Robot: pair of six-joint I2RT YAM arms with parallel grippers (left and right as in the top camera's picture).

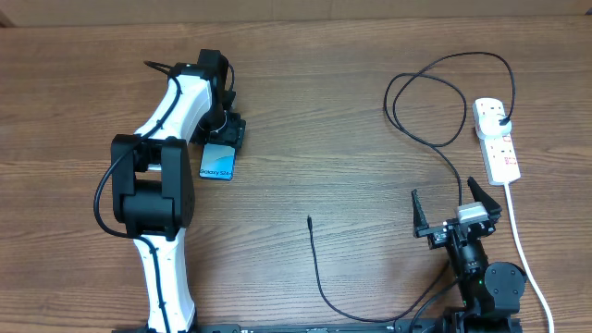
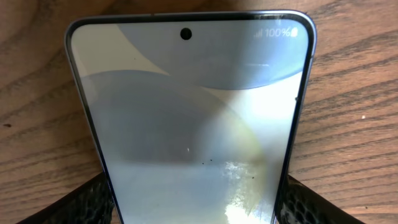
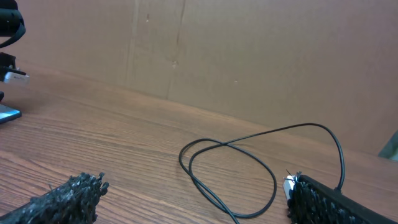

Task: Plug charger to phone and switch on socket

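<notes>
Right claw (image 1: 444,192) sits close to the near edge of the worktop (image 1: 351,139), its fingers spread wide and gripping nothing. To its left is a broad stretch of bare wood, crossed only by the charger (image 1: 319,277), a thin black cable. Its small connector tip (image 1: 309,220) lies free, well apart from both claws. From the tip the cable runs toward the near edge, curves right under the right arm and comes up past the spread fingers; whether it touches them I cannot tell. To the right of this claw the white cord (image 1: 523,250) of the socket (image 1: 497,139) runs toward the near edge, leaving only a narrow lane on that side.

Farther out on the left, the left claw (image 1: 220,139) is closed across the phone (image 1: 216,163), with one pad against each long edge in the wrist view. The phone is slim with dark edges and a pale blue-white screen. A punch-hole camera and a 100% battery mark sit at the end away from the pads. The overhead view shows small "Galaxy" lettering on it. It sits about mid-depth on the worktop, well apart from the connector tip.

Farther right, the socket, a white strip with small red switches, lies near the right edge. The charger's white plug (image 1: 500,115) is seated at its far end. The cable loops over open wood beyond the right claw. A brown cardboard wall (image 3: 249,50) closes the far edge.
</notes>
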